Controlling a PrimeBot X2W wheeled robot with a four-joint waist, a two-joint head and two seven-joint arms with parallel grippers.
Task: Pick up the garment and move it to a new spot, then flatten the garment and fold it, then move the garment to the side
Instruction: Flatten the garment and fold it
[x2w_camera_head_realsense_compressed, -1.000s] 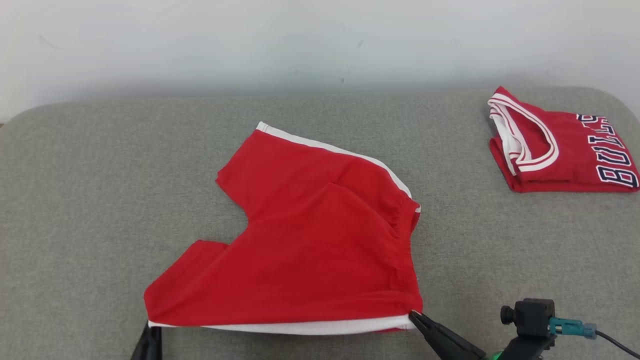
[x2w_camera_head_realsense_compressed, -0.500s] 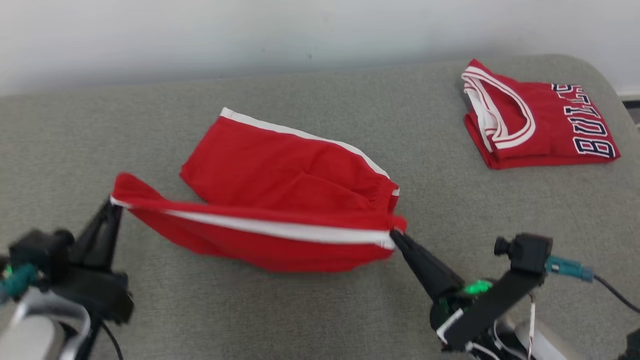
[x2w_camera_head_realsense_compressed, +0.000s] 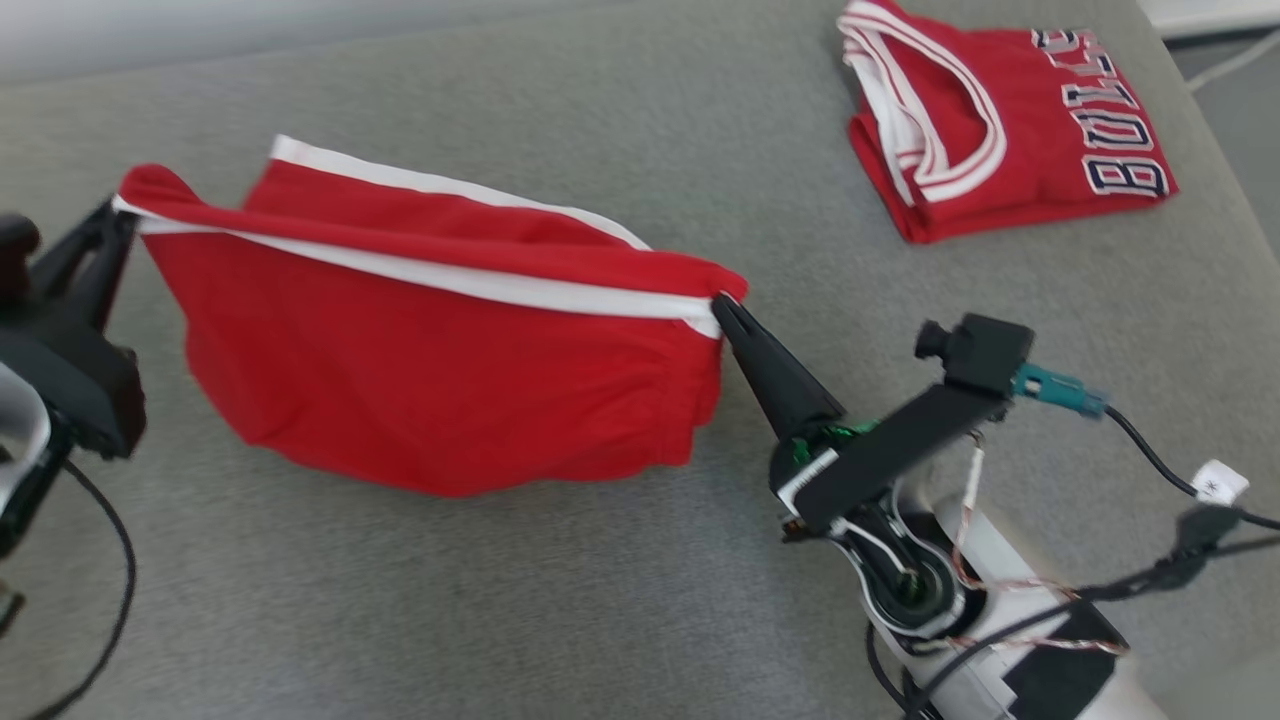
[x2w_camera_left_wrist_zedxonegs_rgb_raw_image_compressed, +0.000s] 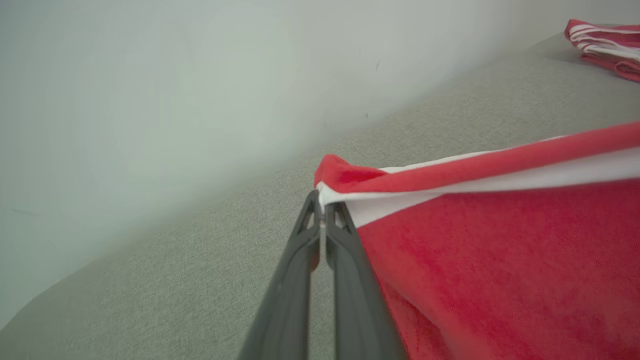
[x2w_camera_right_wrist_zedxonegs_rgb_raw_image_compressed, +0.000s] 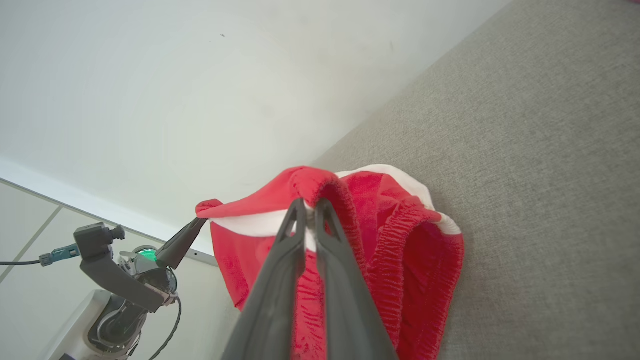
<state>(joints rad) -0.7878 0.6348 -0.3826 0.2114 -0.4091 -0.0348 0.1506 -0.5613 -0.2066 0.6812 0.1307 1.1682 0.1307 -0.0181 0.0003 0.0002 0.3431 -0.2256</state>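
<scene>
Red fabric shorts with white side stripes (x2w_camera_head_realsense_compressed: 440, 370) are hanging up off the grey fabric-covered bench (x2w_camera_head_realsense_compressed: 500, 620), stretched between both arms. The left gripper (x2w_camera_head_realsense_compressed: 118, 215) is pinching the left end of the white-striped edge, jaws closed on cloth, clear in the left wrist view (x2w_camera_left_wrist_zedxonegs_rgb_raw_image_compressed: 321, 197). The right gripper (x2w_camera_head_realsense_compressed: 722, 305) is pinching the right end at the gathered waistband, jaws also closed on cloth (x2w_camera_right_wrist_zedxonegs_rgb_raw_image_compressed: 306, 202). Key relation: the shorts' long axis is running left to right across the head view, straight from one pair of jaws to the other, with the striped edge looking taut and sloping slightly down toward the right. The body of the shorts is sagging below that line on the robot's side, and the other leg is trailing behind it toward the wall. Can't tell if the lowest hem is touching the bench. Neither arm is nearer, since each is already on its own corner, so the next move is probably both arms travelling together with spacing held so the edge isn't slackening. A folded red jersey with white trim and dark lettering (x2w_camera_head_realsense_compressed: 1000, 130) is lying well apart at the far right.
</scene>
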